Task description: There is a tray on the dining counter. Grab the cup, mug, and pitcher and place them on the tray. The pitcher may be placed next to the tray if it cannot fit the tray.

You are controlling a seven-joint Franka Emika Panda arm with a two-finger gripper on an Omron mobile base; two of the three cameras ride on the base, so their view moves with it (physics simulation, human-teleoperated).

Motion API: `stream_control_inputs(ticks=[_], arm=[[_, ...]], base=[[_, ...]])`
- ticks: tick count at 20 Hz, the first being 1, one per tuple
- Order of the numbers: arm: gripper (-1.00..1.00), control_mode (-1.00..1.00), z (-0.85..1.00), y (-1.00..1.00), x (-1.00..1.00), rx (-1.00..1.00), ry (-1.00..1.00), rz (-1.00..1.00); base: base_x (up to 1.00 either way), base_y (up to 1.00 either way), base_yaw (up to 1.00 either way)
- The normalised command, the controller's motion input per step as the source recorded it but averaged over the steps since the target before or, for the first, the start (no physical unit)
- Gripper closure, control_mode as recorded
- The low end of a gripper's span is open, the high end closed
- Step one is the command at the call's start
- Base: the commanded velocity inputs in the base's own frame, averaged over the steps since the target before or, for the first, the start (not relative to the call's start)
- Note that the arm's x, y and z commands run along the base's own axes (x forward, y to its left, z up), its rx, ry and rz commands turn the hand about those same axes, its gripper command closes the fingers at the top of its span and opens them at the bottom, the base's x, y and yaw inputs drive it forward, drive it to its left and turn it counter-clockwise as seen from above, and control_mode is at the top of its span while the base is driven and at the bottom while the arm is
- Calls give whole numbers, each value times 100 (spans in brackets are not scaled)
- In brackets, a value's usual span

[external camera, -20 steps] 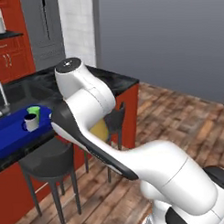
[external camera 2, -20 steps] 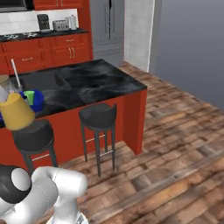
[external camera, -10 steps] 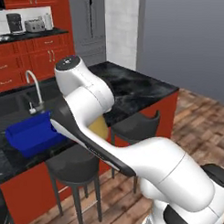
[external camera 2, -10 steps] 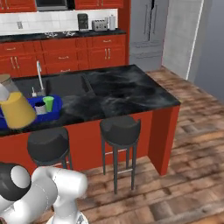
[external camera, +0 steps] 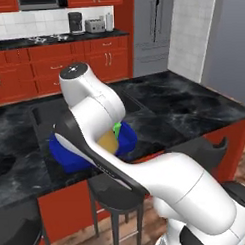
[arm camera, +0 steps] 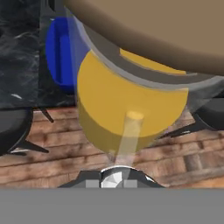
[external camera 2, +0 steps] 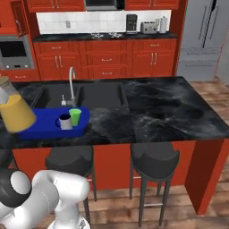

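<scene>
In the left base view, the white arm sweeps across the middle of the picture. Behind it the blue tray (external camera: 65, 154) lies on the dining counter (external camera: 194, 109), near the counter's front edge. A patch of the mustard-yellow pitcher (external camera: 108, 143) and a sliver of the green cup (external camera: 116, 127) show between the arm's links, in front of the tray. The fingers are hidden here behind the arm.

In the right base view, the tray (external camera 2: 42, 127) sits at the front edge of the dining counter (external camera 2: 174, 112), just in front of the sink (external camera 2: 82, 95) and the faucet (external camera 2: 71, 85). Inside it, toward its right end, the grey-white mug (external camera 2: 65, 121) and the green cup (external camera 2: 75, 116) stand upright, side by side. The pitcher (external camera 2: 16, 112) hangs tilted at the left edge of the picture, off the counter's surface and left of the tray. Two black stools (external camera 2: 150, 159) stand below the counter's front.

In the hand view, the pitcher (arm camera: 127, 107) looms close, and the gripper (arm camera: 114, 178) is pinched tight on its pale handle. A corner of the tray (arm camera: 61, 54) lies beyond, on the counter's edge, over the wooden floor (arm camera: 57, 144).
</scene>
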Motion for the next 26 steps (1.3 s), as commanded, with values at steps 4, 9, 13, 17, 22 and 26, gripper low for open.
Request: stream_control_inputs(ticks=[4,9,13,17,22,26], arm=[[100,100,0,0,0,0,0,0],[100,100,0,0,0,0,0,0],[100,100,0,0,0,0,0,0],[100,-100,0,0,71,0,4,1],[100,-100,0,0,100,1,4,2],[100,-100,0,1,100,1,6,0]], base=[[96,-4,26],[100,-6,17],[98,0,9],[22,0,1],[0,0,0],[0,0,0]])
